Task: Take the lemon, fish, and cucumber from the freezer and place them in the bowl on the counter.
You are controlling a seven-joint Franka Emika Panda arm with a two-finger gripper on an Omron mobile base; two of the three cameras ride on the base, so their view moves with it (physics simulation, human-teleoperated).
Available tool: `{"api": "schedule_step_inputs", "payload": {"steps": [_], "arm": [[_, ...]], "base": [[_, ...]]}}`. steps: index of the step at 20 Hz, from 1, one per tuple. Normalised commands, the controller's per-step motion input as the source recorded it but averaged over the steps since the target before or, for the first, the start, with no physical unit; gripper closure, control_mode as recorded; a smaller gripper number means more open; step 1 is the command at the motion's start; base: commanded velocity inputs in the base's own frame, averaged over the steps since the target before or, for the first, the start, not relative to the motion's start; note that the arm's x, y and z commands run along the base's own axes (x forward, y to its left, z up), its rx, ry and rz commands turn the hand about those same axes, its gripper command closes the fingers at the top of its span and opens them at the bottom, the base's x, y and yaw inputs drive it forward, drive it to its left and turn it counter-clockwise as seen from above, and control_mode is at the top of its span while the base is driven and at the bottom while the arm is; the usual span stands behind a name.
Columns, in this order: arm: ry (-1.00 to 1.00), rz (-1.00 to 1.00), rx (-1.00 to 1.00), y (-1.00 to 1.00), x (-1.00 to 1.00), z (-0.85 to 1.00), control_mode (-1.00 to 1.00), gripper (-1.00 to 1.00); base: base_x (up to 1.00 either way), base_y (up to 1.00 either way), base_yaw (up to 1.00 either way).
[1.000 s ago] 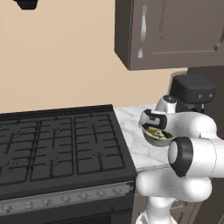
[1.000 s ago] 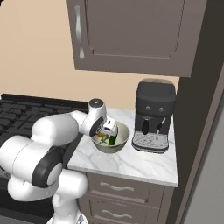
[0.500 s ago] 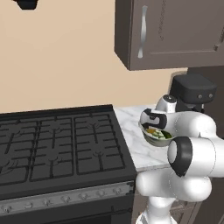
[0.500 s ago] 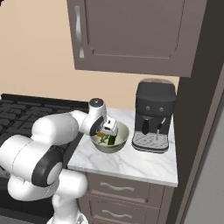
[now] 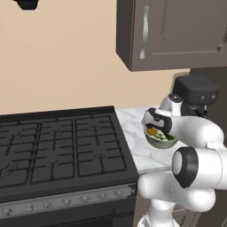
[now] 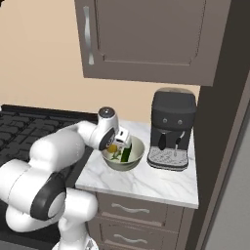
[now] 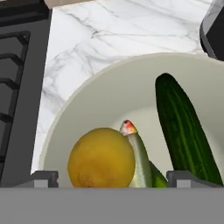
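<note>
Lemon (image 7: 101, 157), fish (image 7: 139, 158) and cucumber (image 7: 183, 131) fill the bowl (image 7: 109, 94) beneath the spread, empty gripper (image 7: 111, 178).

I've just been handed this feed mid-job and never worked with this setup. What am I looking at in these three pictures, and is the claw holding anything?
The white machine is a robot arm on a driving base, in a rendered kitchen. Two pictures come from cameras on the base, behind the arm to its left and right. The third looks down from the hand itself.

The gripper hangs just over the bowl on the counter, between the black stove and the coffee machine. In the bowl lie the lemon, the fish and the cucumber.

The fingers stand wide apart with nothing between them, so nothing is held.
</note>
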Motion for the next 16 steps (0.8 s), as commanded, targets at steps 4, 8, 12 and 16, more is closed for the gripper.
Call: {"api": "schedule_step_inputs", "payload": {"steps": [4, 8, 12, 16], "arm": [[-0.09, 0.00, 0.00, 0.00, -0.30, 0.46, -1.00, -1.00], [-0.07, 0.00, 0.00, 0.00, -0.37, 0.47, -1.00, -1.00], [-0.06, 0.00, 0.00, 0.00, -0.44, 0.47, -1.00, -1.00], [-0.01, 0.00, 0.00, 0.00, -0.52, 0.44, -1.00, -1.00]], "base": [[0.00, 0.00, 0.00], [0.00, 0.00, 0.00], [0.00, 0.00, 0.00], [0.00, 0.00, 0.00]]}}
